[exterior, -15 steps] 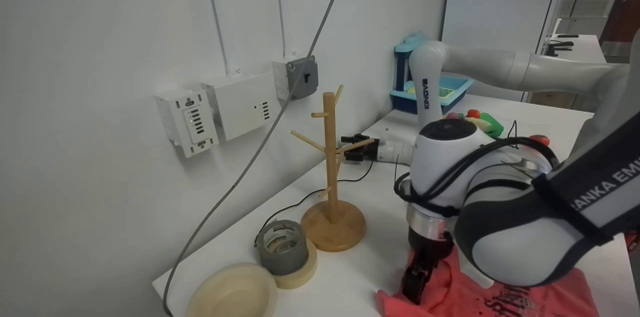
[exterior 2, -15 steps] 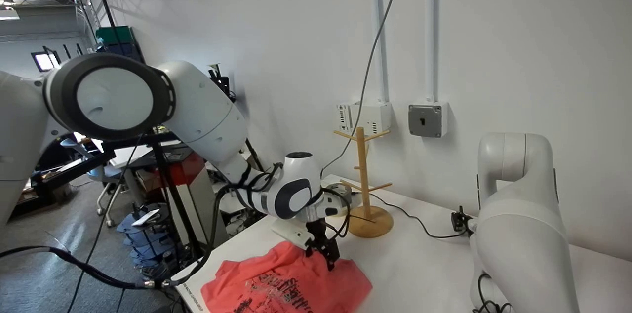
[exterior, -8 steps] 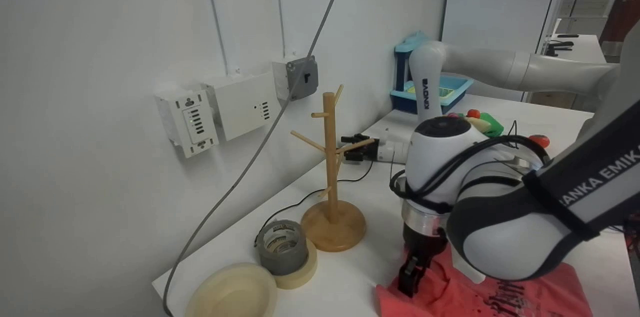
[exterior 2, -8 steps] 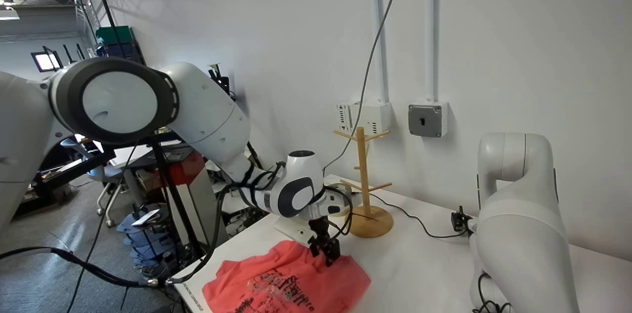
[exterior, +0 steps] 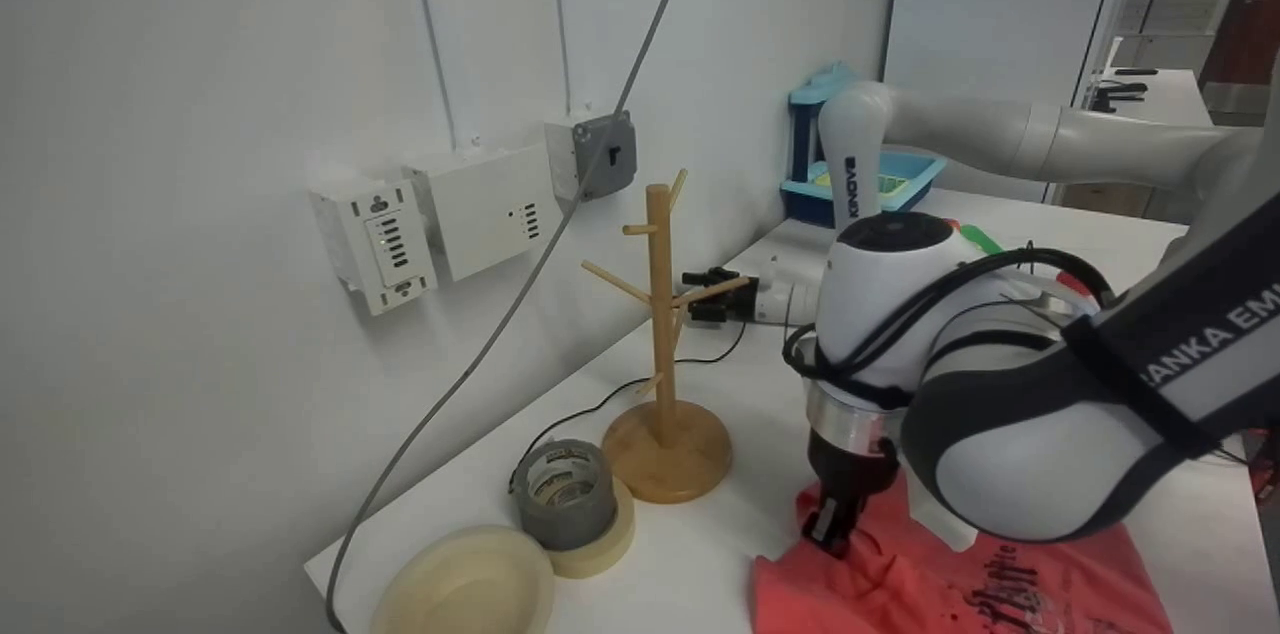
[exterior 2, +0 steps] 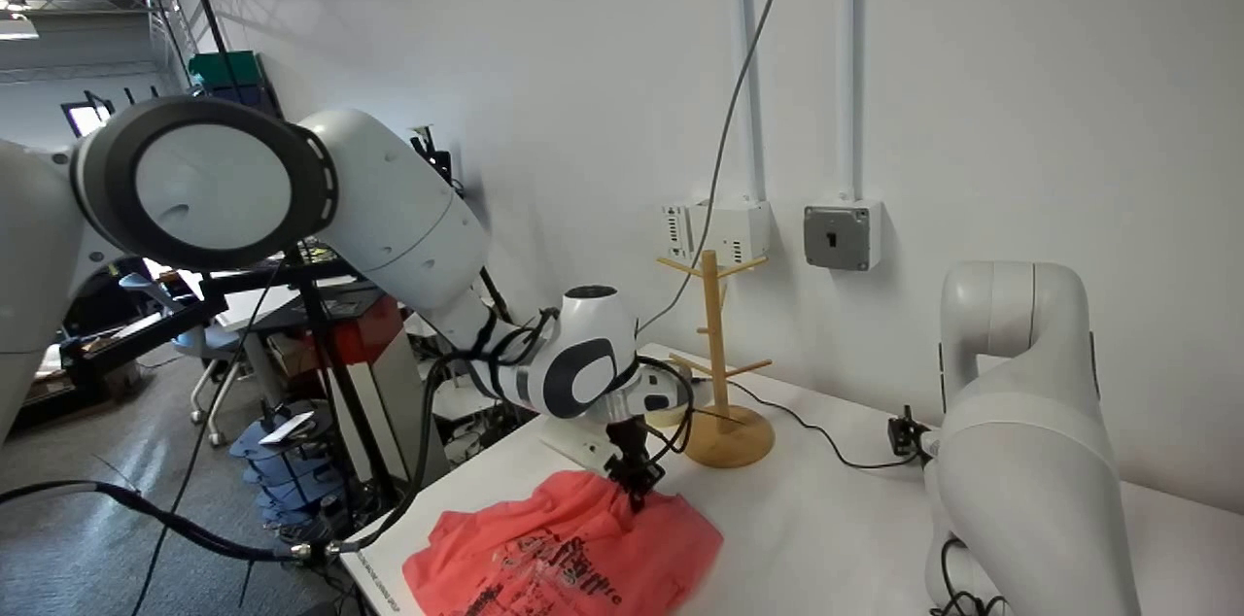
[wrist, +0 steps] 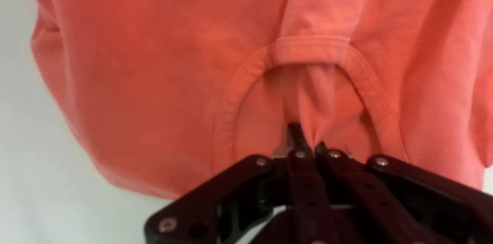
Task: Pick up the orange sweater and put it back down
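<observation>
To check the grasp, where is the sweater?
At lower right in an exterior view, the sweater lies on the table, right of the mug tree, a fold pinched by the hand.

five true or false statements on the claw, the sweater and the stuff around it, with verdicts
1. The claw pinches a fold of the sweater. True.
2. The whole sweater is up in the air. False: most of it lies on the table.
3. The wooden stand lies on its side. False: it stands upright, its pegs bare.
4. The sweater bears a dark print. True.
5. The grey tape sits on the beige tape. True.
</observation>
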`<state>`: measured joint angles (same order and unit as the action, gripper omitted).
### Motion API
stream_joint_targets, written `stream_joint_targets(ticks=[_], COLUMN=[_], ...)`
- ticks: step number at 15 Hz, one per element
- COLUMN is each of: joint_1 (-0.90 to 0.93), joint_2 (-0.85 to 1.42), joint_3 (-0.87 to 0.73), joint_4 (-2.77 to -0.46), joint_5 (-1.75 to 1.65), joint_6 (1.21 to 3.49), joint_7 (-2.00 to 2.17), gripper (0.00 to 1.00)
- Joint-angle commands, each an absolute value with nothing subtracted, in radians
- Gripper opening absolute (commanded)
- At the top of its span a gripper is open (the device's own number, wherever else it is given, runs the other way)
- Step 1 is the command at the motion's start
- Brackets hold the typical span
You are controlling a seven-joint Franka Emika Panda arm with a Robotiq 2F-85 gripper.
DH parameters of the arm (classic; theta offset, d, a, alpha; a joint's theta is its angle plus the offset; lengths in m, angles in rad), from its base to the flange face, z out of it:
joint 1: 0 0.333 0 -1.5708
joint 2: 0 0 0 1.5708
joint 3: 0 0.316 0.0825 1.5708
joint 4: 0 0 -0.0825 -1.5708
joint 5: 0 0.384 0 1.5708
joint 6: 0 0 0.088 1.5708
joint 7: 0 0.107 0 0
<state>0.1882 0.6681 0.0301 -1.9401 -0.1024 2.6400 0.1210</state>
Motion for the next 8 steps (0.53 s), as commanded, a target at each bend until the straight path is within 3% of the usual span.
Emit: stream_joint_targets(ticks=[1,8], joint_1=[0.175,0.176], joint_2=[0.527,0.230], joint_3=[0.043,0.047], joint_4=[-2.053,-2.229], joint_5=[-0.078,-0.097], joint_6=[2.597,2.502], joint_7=[0.114,0.119], gripper=[0.00,0.00])
